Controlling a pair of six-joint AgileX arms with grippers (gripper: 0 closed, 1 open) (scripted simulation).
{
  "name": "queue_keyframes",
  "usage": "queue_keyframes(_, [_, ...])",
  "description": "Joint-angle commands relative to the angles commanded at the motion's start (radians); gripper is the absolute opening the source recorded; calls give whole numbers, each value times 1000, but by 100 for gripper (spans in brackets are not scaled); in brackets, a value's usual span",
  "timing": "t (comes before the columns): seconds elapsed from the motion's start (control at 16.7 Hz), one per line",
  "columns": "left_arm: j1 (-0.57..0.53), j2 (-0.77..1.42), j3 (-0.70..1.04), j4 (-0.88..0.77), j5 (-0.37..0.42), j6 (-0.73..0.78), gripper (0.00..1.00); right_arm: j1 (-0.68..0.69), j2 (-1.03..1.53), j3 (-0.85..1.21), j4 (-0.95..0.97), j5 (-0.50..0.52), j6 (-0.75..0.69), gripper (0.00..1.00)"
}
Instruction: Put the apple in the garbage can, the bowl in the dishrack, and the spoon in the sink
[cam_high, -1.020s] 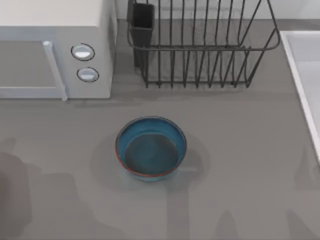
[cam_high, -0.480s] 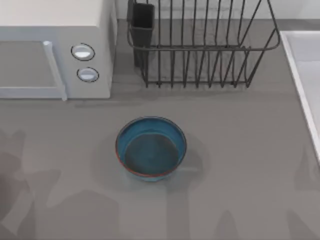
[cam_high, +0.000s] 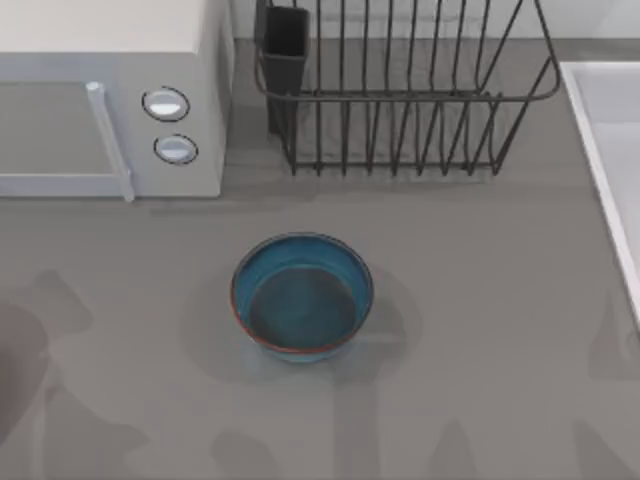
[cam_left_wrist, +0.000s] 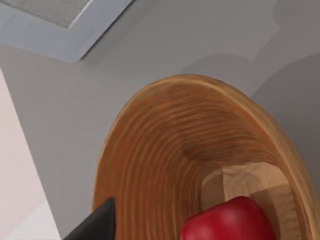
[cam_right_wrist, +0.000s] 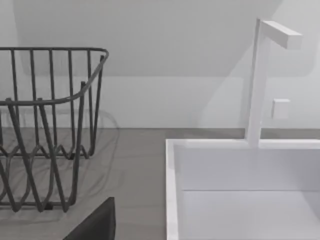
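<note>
Left gripper (cam_left_wrist: 97, 224), hold not discernible, hangs over a ribbed wooden garbage can (cam_left_wrist: 150, 165); the apple (cam_left_wrist: 229, 220) sits just beside it, within the can's mouth. Right gripper (cam_right_wrist: 97, 222), state likewise indeterminate, faces the dishrack (cam_right_wrist: 45, 125) and sink (cam_right_wrist: 240, 170). In the top view, only the shadows at lower left have shifted in the last second; the bowl (cam_high: 302, 296) remains centre frame. The apple step is probably near completion.

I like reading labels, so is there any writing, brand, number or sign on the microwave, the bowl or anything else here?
None can be read.
The microwave has two blank knobs, no markings.
The bowl, dishrack, sink and wooden basket holding the apple are plain.
</note>
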Motion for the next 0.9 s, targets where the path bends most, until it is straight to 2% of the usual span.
queue_keyframes(0.24, [-82, -317, -219, 176, -4, -464, 100, 0, 0, 0, 0, 0, 0, 100])
queue_keyframes(0.48, [-152, -607, -386, 352, -4, -788, 100, 0, 0, 0, 0, 0, 0, 100])
queue_keyframes(0.66, [-187, -734, -457, 452, -4, -925, 100, 0, 0, 0, 0, 0, 0, 100])
queue_keyframes(0.9, [-198, -773, -478, 488, -4, -967, 100, 0, 0, 0, 0, 0, 0, 100])
